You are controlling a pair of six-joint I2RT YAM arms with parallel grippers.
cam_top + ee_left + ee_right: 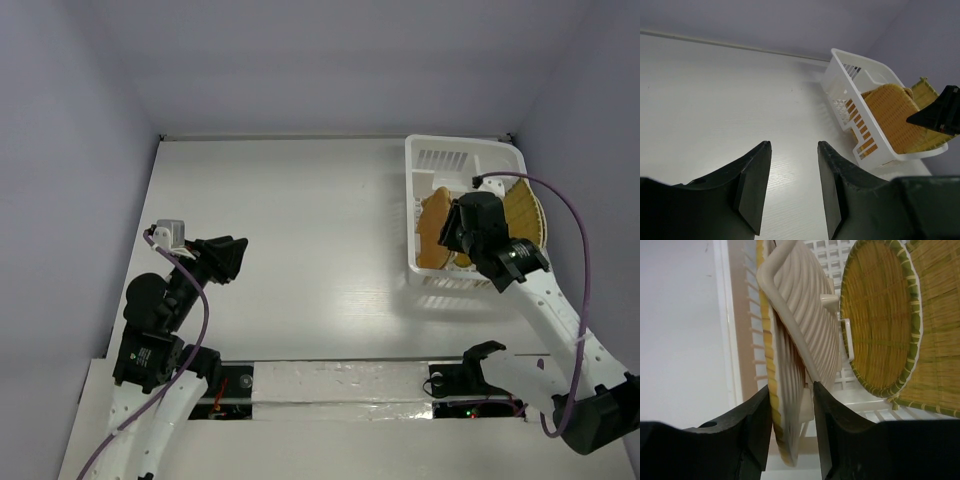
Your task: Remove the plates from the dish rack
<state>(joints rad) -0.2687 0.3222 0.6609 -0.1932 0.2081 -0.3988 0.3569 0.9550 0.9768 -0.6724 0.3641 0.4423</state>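
White plastic dish rack (450, 282) sits in the far right corner of the table (300, 220). The plates I can see are all inside it, standing on edge between the tines.

My right pincer (791, 390) is down over the rack's left half. Its fingers straddle the rim of a woven plate (800, 330) with a pale ribbed back and a yellow edge. That plate fills only part of the gap, and the jaws are wide apart. So I'm not really pinching it, just flanking it.

Just to the right of it stands a round straw plate (880, 320) with a green-and-yellow rim. Past that there's a bigger straw-coloured one (940, 340), cut off by the edge of the wrist view.

My left pincer (793, 150) is well apart from all that, hovering over the left side of the table. Its fingers are parted with nothing between them, and it points roughly toward the rack.
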